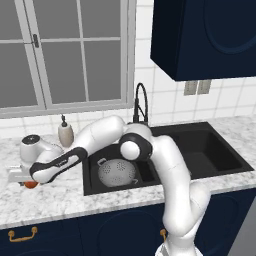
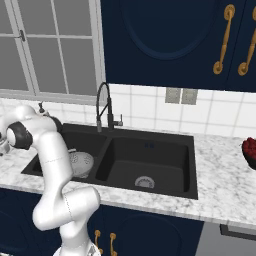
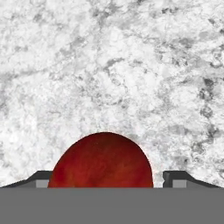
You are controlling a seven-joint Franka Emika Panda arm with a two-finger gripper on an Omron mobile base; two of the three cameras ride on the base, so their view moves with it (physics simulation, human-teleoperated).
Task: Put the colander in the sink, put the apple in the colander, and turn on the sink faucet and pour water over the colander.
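Two tool [image 3: 103, 179] fingers straddle the apple [image 3: 101, 161] on the counter [image 3: 131, 65], spread wide.
Closing off-centre could roll it away.

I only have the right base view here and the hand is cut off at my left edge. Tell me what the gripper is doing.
Observer: The gripper is down over the apple on the marble counter, one fingertip on each side, jaws apart.
Operator: Report whether the apple is lifted.
Observer: It looks to be resting on the counter, left of the sink.
Operator: Confirm the colander's spot.
Observer: The colander sits in the left basin, with nothing in it.
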